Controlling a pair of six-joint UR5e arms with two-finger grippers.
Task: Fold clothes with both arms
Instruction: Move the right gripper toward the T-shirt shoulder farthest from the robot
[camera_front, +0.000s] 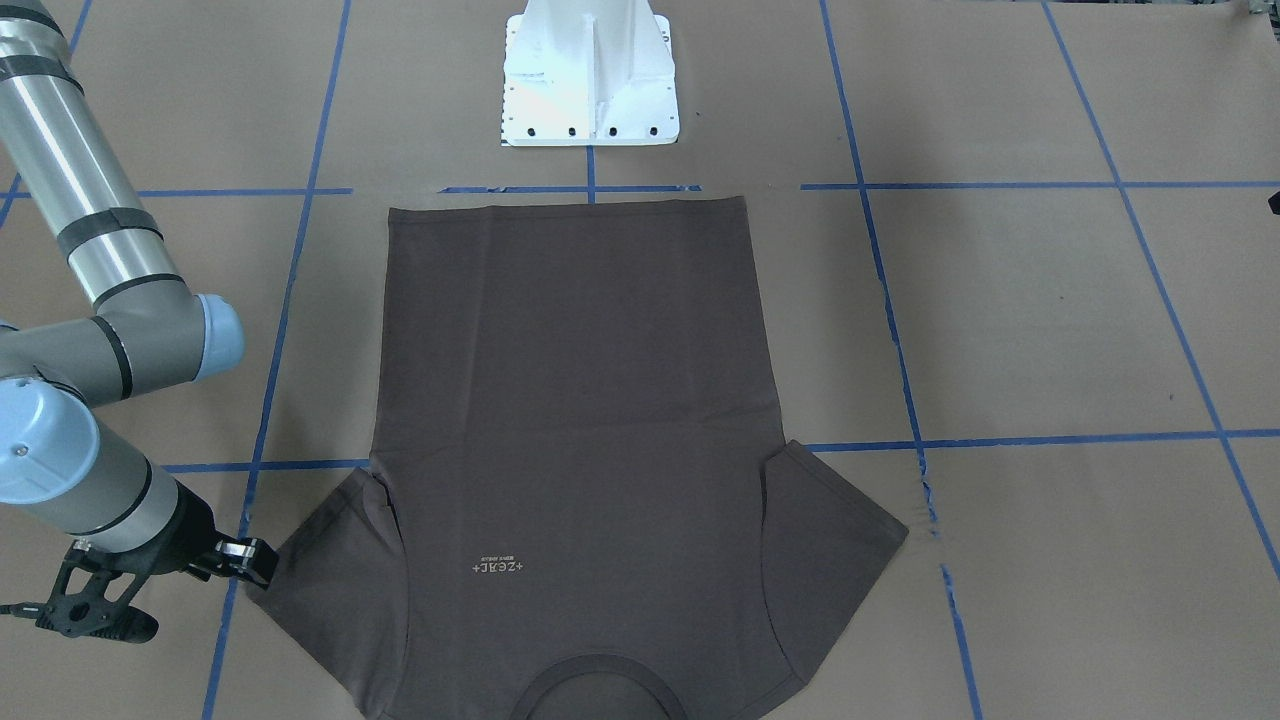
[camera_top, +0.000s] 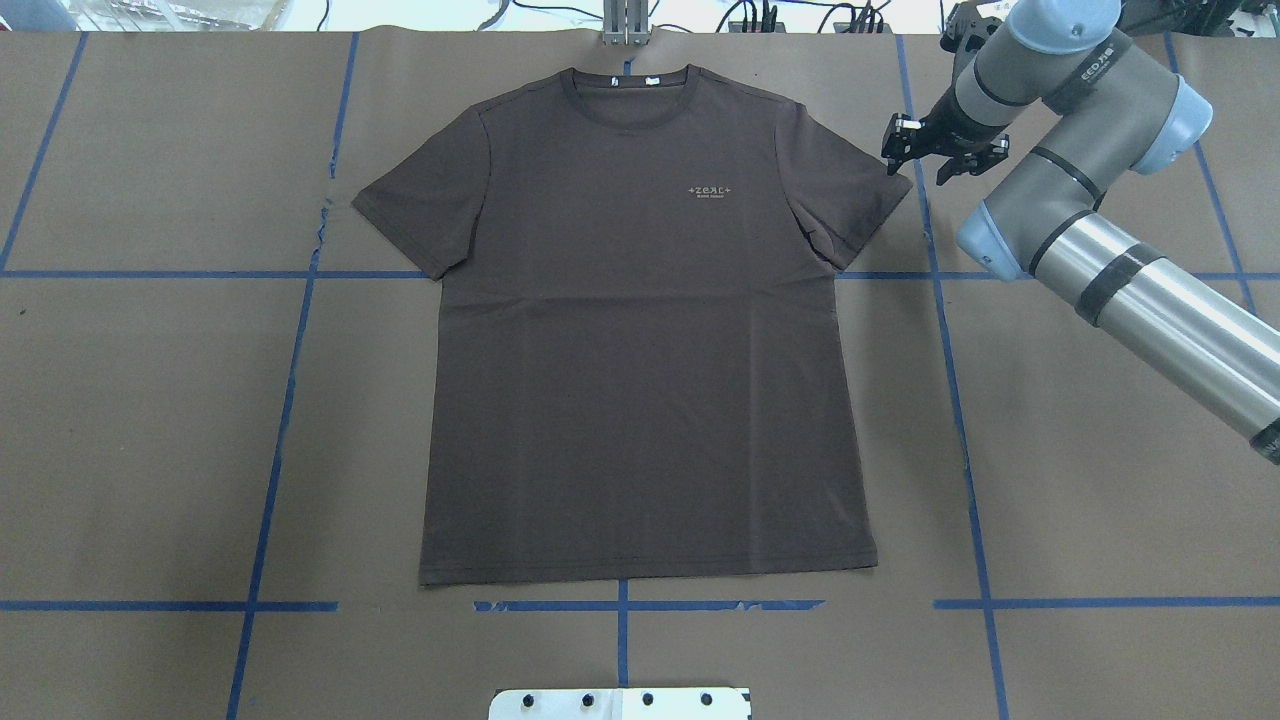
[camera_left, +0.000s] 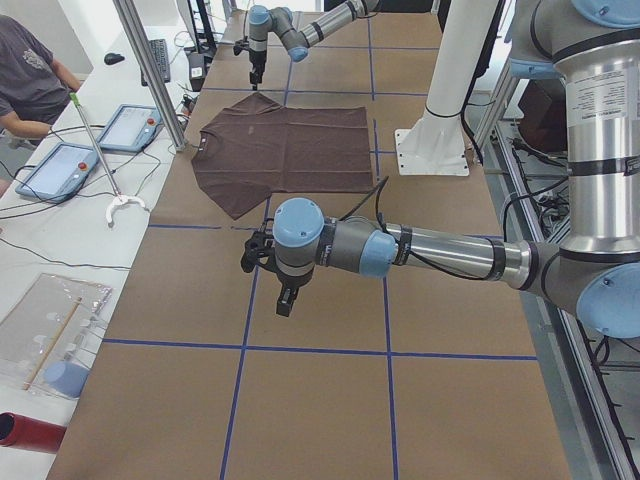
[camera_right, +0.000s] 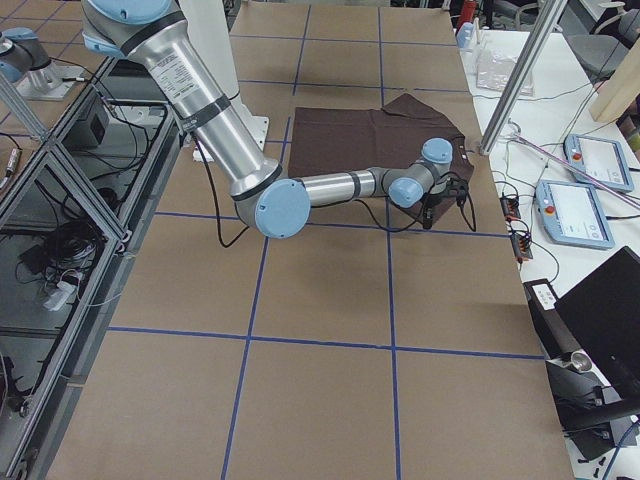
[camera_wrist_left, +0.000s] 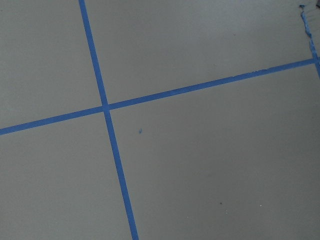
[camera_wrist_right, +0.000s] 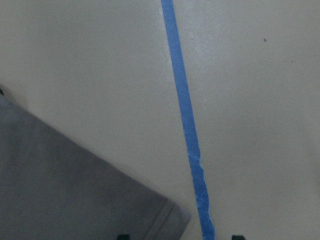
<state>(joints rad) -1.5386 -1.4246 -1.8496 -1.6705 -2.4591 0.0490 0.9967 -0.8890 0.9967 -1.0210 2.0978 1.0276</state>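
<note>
The dark brown-grey T-shirt (camera_top: 640, 350) lies flat and spread out, print side up, collar at the table's far edge; it also shows in the front view (camera_front: 580, 400). My right gripper (camera_top: 945, 155) is open and hovers just off the tip of the shirt's right-hand sleeve. In the right wrist view the sleeve corner (camera_wrist_right: 75, 190) lies between the two fingertips (camera_wrist_right: 123, 236), held by neither. My left gripper (camera_left: 280, 275) hangs over bare paper well away from the shirt; it shows only in the left side view, so I cannot tell whether it is open or shut.
The white pedestal base (camera_front: 590, 80) stands just behind the shirt's hem. Blue tape lines (camera_top: 960, 400) grid the brown paper. An aluminium post (camera_left: 150, 70), tablets (camera_left: 60, 165) and a seated operator (camera_left: 30, 70) are along the far side of the table.
</note>
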